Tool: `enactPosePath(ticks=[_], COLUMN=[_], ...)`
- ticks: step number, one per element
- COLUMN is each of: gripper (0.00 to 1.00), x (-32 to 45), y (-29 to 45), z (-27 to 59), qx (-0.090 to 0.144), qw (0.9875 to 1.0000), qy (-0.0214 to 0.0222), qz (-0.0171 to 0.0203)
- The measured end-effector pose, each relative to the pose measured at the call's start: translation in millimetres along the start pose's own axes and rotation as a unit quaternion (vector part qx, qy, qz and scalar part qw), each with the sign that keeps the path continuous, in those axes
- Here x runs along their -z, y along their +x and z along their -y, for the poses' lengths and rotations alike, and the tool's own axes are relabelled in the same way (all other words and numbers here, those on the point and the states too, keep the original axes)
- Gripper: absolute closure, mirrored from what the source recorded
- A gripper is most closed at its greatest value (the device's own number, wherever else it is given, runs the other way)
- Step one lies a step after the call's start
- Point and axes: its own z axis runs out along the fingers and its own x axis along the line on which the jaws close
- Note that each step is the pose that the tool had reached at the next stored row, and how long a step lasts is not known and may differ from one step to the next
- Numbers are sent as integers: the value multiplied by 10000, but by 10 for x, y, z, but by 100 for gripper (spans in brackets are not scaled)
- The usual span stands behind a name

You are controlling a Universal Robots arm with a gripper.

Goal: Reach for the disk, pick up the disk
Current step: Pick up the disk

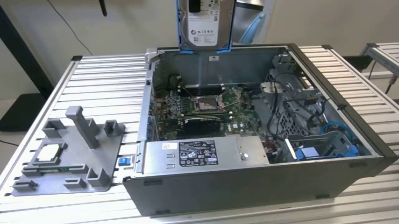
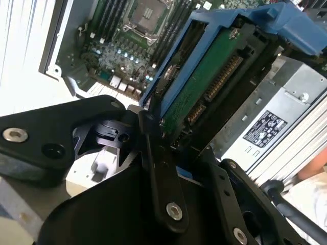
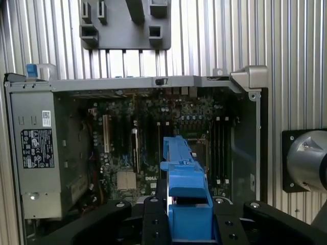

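Already the disk (image 1: 203,25) hangs clamped in the pincer (image 3: 188,217) above the case (image 1: 249,189).

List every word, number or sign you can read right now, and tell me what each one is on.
"DELL", on the motherboard.
White label on the disk: print too small to read.
Black sticker on the power supply: lines of print, too small to read.
Small white sticker on the computer case's inner wall: too small to read.
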Motion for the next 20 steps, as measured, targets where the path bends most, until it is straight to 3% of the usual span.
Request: enactPosePath(ticks=[20], gripper=[100], x=[-4], y=[-40], z=[589], qx=[0], qw=[10000], qy=[-1], qz=[0])
